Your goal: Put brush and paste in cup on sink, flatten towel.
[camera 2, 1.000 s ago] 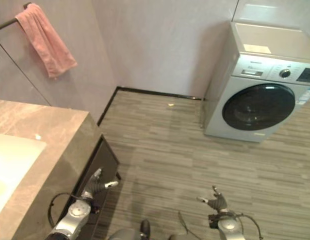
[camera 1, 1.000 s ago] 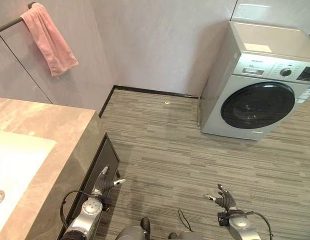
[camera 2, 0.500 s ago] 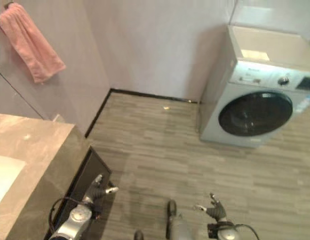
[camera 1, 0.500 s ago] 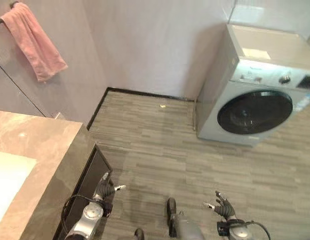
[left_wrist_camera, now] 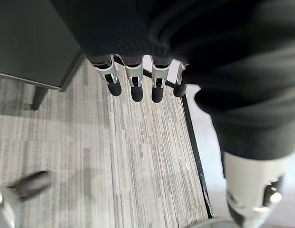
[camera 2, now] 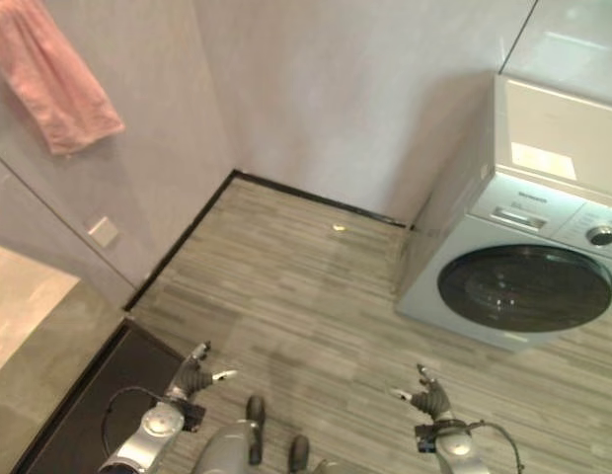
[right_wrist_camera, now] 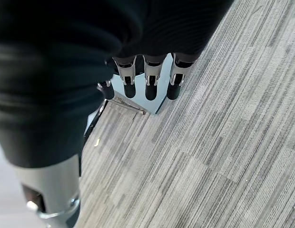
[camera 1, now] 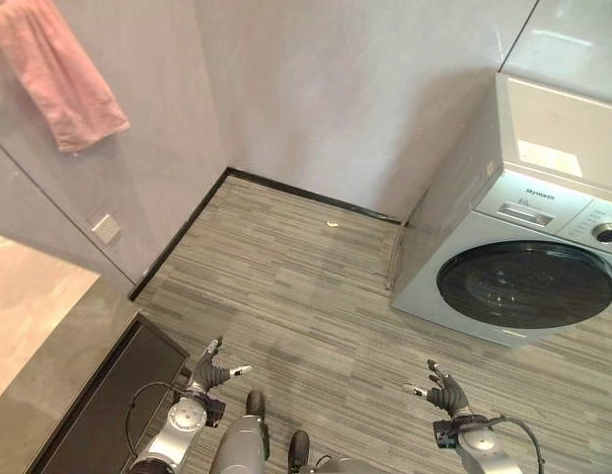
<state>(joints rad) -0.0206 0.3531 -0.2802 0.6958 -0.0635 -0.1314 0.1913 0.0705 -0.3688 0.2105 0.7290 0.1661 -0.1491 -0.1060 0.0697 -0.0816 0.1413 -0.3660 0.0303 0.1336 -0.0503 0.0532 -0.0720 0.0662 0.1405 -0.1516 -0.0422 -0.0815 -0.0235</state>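
Hanging low over the striped floor, the left hand and the right hand are both empty, fingers loosely straightened and gripping nothing. The pink towel is draping bunched and crooked high on the wall, well apart from either hand, and a corner of the bench is showing at the lower left; brush, paste and cup cannot be located here. The washing machine is standing to the right. The risk, I judge, is turning away from the bench, so reaching for the towel could be missing or snagging it unevenly
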